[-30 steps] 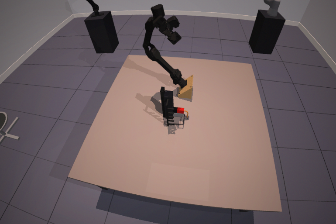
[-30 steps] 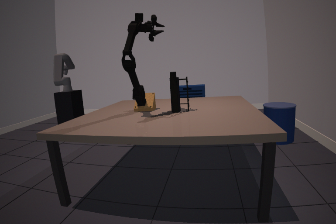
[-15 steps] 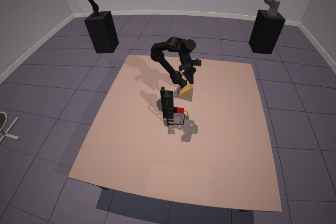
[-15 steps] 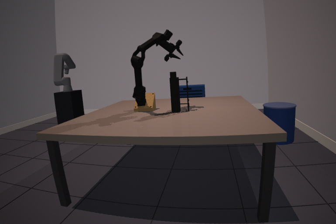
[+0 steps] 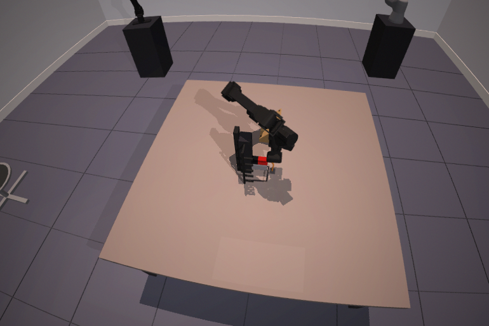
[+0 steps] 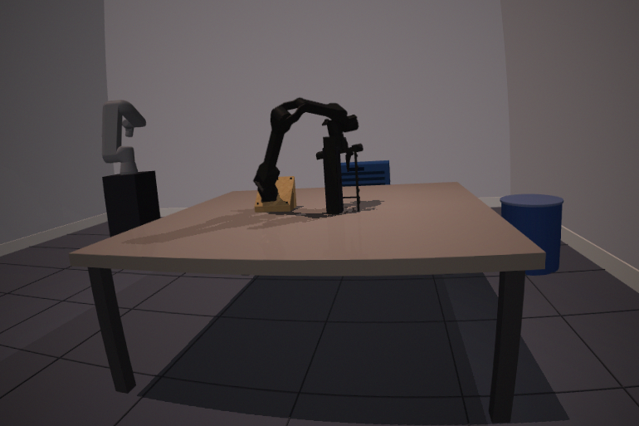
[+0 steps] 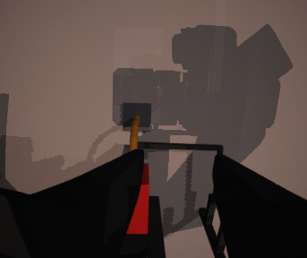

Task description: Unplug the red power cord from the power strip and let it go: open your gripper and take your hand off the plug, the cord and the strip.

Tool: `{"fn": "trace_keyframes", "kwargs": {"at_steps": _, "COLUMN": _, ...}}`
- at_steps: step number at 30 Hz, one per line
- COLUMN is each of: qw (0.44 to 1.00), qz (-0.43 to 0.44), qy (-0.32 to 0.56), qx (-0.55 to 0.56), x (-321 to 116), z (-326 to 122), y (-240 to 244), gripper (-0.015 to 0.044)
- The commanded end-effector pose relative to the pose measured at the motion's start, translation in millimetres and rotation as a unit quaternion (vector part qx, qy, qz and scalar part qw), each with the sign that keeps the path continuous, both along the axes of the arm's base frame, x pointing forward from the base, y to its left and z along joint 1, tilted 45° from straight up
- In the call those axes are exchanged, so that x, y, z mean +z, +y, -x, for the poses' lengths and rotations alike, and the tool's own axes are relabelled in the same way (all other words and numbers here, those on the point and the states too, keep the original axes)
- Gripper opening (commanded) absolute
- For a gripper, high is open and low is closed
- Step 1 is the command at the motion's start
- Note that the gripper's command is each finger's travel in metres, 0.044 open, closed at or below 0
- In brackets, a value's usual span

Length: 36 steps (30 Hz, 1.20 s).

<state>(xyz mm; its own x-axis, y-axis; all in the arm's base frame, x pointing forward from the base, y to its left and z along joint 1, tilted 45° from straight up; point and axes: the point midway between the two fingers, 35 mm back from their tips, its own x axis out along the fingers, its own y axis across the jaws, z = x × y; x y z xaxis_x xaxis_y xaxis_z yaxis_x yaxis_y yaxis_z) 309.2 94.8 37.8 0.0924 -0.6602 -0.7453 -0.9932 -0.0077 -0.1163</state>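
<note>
Above a tan wooden table (image 5: pixel 315 235), the part-open, empty black pincer (image 5: pixel 272 157) is above the rigid red plug (image 5: pixel 261 160), best gripped across its flat sides.

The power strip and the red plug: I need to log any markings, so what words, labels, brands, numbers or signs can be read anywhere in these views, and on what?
None: no view shows any readable text.
Power strip: plain black, no label shows.
Red plug: plain red, no marking.
Hand: black, no brand shows.
Wooden arm base: only small dark dots, no writing.
Blue bin and blue chair back: blank.
</note>
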Motion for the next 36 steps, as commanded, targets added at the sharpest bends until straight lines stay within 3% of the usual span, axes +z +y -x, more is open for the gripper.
{"fn": "trace_keyframes", "kwargs": {"at_steps": 1, "qw": 0.997, "qz": 0.022, "qy": 0.051, "qx": -0.047, "x": -23, "z": 21, "y": -30, "gripper": 0.016}}
{"fn": "trace_keyframes", "kwargs": {"at_steps": 36, "qw": 0.997, "qz": 0.023, "qy": 0.052, "qx": -0.047, "x": 3, "z": 24, "y": -57, "gripper": 0.016}}
